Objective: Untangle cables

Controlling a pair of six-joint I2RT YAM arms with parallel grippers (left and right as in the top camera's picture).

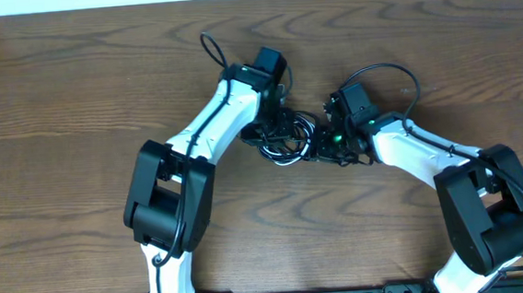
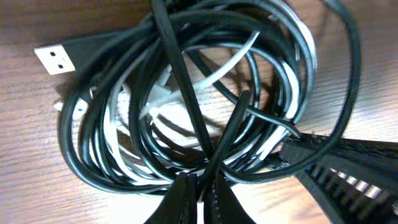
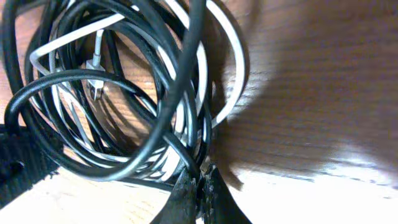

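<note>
Cables (image 1: 284, 137): a flat tangle of black cords (image 2: 93, 168) and one white cord (image 2: 219, 67), lying on the wooden table (image 1: 56, 105) near its middle, between my two arms. At the tangle's left edge, my left gripper (image 2: 202, 194) reaches in; its wrist view shows the jaws drawn together, with black strands crossing and pinched at the tips. The bundle itself is a roughly round coil of overlapping loops. From overhead it reads slightly wider left to right than front to back, so I can name no firm long axis. A flat USB plug (image 2: 55, 59) sticks out of the coil and points toward the upper left of the left wrist view, with its metal end outward. A small silvery plug (image 3: 96, 84) lies inside the loops, on end in the right wrist view. At the tangle's right edge, my right gripper (image 3: 200, 194) has its jaws likewise brought together, nipping a black strand where several loops converge; the white cord arcs just above.
</note>
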